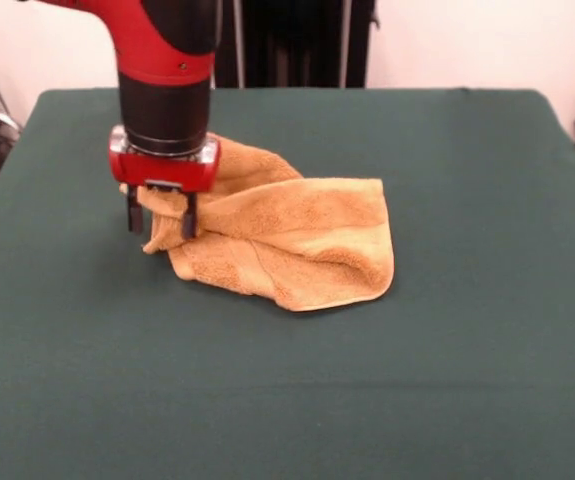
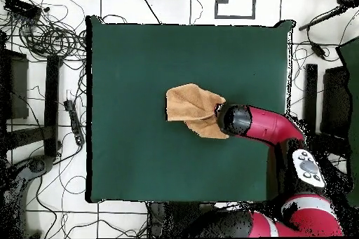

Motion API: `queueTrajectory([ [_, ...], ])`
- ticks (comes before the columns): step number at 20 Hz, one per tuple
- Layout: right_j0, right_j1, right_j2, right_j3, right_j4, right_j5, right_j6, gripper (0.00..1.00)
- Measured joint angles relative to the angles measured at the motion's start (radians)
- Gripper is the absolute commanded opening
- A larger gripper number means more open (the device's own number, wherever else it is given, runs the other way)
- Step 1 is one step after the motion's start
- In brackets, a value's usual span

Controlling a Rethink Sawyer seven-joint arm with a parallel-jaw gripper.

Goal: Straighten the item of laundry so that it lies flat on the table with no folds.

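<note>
- On the dark green cloth-covered table [image 1: 467, 380], left of centre in the front view, the small golden-orange terry-cloth towel [image 1: 297, 245] lies folded over itself.
- Soft, light and limp by the look of it (no stiffness at all); a free corner or hem seems the best hold.
- Red-and-black gripper [image 1: 161, 212] stands at the towel's bunched left end, dark fingers [image 1: 189, 215] fully parted, apparently straddling a raised fold.

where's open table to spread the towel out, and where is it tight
Bare table runs wide between the towel and the near edge in the front view, and to both sides. In the overhead view, the whole stretch left of the towel is free. It is tight only at the towel's corner under the gripper, which straddles a fold there.
</note>
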Motion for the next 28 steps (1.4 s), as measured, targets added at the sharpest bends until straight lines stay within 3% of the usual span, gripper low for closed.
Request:
queueTrajectory([
  [15, 0.128, 0.006, 0.000, 0.000, -0.011, 0.000, 0.000, 1.00],
  [28, 0.127, 0.037, 0.000, -0.006, -0.011, -0.037, 0.000, 1.00],
])
